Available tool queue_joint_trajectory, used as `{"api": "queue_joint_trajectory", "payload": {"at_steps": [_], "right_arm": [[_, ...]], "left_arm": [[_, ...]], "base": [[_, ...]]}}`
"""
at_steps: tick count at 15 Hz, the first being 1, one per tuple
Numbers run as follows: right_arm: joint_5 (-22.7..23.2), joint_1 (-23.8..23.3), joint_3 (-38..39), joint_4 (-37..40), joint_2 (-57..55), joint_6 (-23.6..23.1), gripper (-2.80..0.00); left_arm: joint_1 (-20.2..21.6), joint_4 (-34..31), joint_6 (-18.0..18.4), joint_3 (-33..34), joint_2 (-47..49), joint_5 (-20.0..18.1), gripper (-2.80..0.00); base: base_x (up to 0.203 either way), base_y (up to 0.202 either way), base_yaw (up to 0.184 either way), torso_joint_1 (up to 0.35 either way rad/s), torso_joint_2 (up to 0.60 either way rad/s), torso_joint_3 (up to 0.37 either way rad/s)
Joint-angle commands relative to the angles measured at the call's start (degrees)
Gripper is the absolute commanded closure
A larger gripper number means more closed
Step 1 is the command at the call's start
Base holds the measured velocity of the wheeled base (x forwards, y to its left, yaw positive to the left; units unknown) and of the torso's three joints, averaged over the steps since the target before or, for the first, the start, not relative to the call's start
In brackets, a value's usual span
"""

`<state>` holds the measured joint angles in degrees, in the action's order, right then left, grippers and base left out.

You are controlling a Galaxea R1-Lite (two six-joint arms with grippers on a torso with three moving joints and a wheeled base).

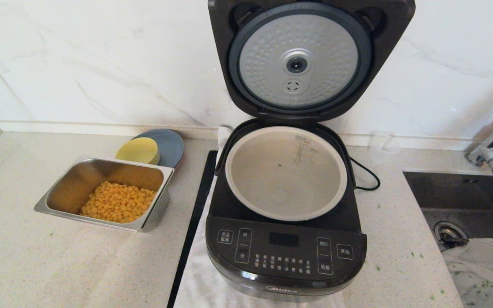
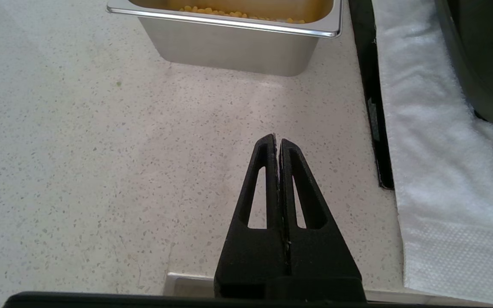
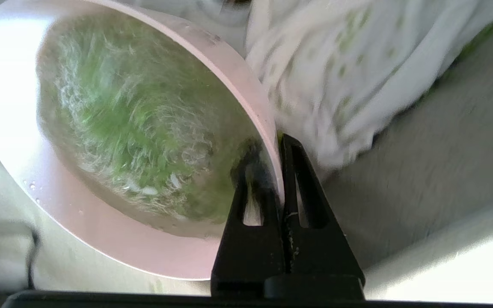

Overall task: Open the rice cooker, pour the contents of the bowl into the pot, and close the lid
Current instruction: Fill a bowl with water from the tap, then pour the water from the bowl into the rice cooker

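Note:
The black rice cooker (image 1: 285, 252) stands mid-counter with its lid (image 1: 310, 60) swung upright, dimpled silver plate facing me. The grey-beige pot (image 1: 287, 173) inside holds only a speck. In the right wrist view my right gripper (image 3: 275, 143) is shut on the rim of the pale pink bowl (image 3: 101, 231), one finger inside, one outside. Chopped green contents (image 3: 131, 115) fill the bowl. Neither bowl nor right gripper shows in the head view. My left gripper (image 2: 275, 141) is shut on nothing, low over bare counter near the steel tray.
A steel tray (image 1: 58, 188) of corn kernels sits left of the cooker, a yellow bowl (image 1: 138, 150) on a blue plate behind it. A sink (image 1: 464, 201) with a white cloth (image 1: 482, 265) lies at the right. The cooker rests on a white towel (image 2: 435, 141).

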<state>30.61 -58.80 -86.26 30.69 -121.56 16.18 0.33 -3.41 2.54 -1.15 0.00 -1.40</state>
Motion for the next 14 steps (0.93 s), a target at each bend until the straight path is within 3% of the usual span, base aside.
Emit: {"api": "queue_joint_trajectory", "payload": {"at_steps": [1,7,14], "right_arm": [[0.10,2.07,3.82,1.38,6.79,-1.90,0.00],[-2.69,13.66,13.29,2.04,20.18,-2.56,0.00],[-9.64,35.48,13.78,10.87,34.37,-1.78,0.00]], "left_arm": [[0.02,-0.01,0.01,0.00,0.02,0.00,0.00],[0.02,-0.01,0.01,0.00,0.08,0.00,0.00],[0.02,-0.01,0.01,0.00,0.00,0.00,0.00]], "base": [[0.000,0.000,0.000,0.000,0.00,0.000],[0.000,0.000,0.000,0.000,0.00,0.000],[0.000,0.000,0.000,0.000,0.00,0.000]]}}
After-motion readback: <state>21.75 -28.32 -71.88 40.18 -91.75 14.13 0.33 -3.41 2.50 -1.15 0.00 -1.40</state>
